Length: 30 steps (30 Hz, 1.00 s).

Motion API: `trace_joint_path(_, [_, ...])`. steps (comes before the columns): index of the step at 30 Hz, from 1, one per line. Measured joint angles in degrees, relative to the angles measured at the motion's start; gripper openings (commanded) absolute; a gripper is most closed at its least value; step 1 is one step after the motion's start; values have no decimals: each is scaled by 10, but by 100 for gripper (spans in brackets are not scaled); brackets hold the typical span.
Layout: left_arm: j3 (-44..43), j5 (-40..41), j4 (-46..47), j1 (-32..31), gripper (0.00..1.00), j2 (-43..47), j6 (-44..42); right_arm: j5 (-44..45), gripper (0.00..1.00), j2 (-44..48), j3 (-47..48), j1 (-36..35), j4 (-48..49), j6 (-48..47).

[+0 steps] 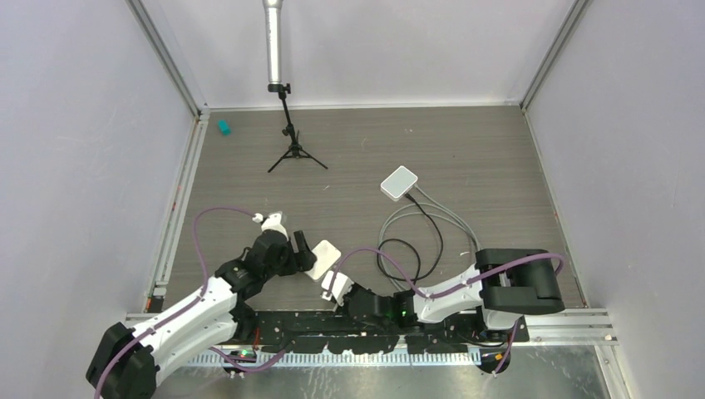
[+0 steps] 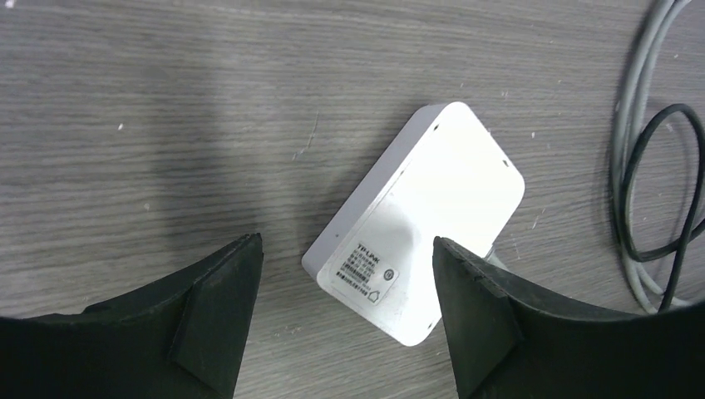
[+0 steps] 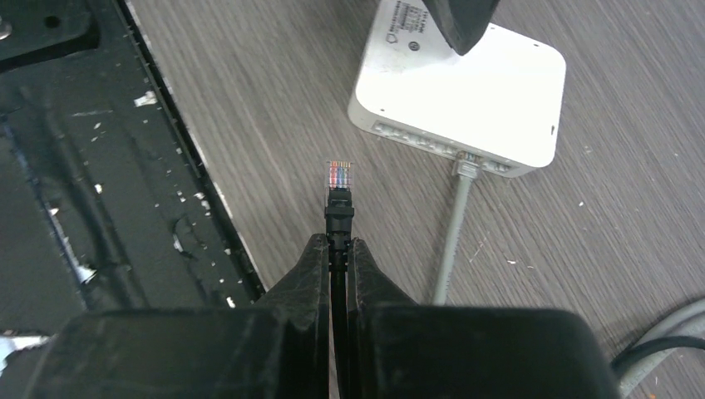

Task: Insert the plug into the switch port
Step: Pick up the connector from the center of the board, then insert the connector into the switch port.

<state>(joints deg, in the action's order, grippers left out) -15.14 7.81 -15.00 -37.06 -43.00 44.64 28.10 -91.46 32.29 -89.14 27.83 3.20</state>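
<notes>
The white switch (image 1: 321,258) lies flat on the wood table near the front edge. In the left wrist view the switch (image 2: 432,208) shows its label side up. My left gripper (image 2: 345,248) is open, its two fingers straddling the near end of the switch without gripping it. My right gripper (image 3: 333,247) is shut on a black cable just behind its plug (image 3: 338,176). The plug points at the switch (image 3: 474,96), a short gap from its port side. A grey cable (image 3: 453,233) sits in one port. In the top view my right gripper (image 1: 334,287) is just right of the switch.
A second white box (image 1: 399,183) lies mid-table with grey and black cable loops (image 1: 420,241) trailing from it. A small black tripod (image 1: 293,145) and a teal object (image 1: 223,126) stand at the back. The black base rail (image 3: 100,166) lies just left of the plug.
</notes>
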Motion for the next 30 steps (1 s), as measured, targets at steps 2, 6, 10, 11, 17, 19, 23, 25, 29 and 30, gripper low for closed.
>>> trace_joint_path(2, [0,-1,11,2,76,-5,-1,17,0,-9,-6,0,18,7])
trace_joint_path(6, [0,-4,44,3,76,-16,-5,41,0,-27,-10,2,49,21])
trace_joint_path(10, [1,-11,72,3,74,-33,-15,44,0,-51,-10,13,70,38])
trace_joint_path(11, [1,-15,78,3,72,-38,-17,44,0,-57,-10,16,74,43])
trace_joint_path(17, [7,-37,92,3,67,-52,-31,46,0,-70,-10,36,85,68])
trace_joint_path(19, [12,-43,94,3,66,-52,-32,46,1,-70,-10,42,85,74])
trace_joint_path(23, [25,-49,104,3,63,-44,-30,46,0,-70,-10,51,85,81])
trace_joint_path(25, [31,-51,108,3,62,-37,-28,45,0,-70,-10,54,85,84])
trace_joint_path(29, [41,-54,116,3,61,-26,-25,40,0,-70,-10,57,86,90])
trace_joint_path(30, [42,-55,117,3,60,-25,-24,40,0,-70,-10,57,86,90])
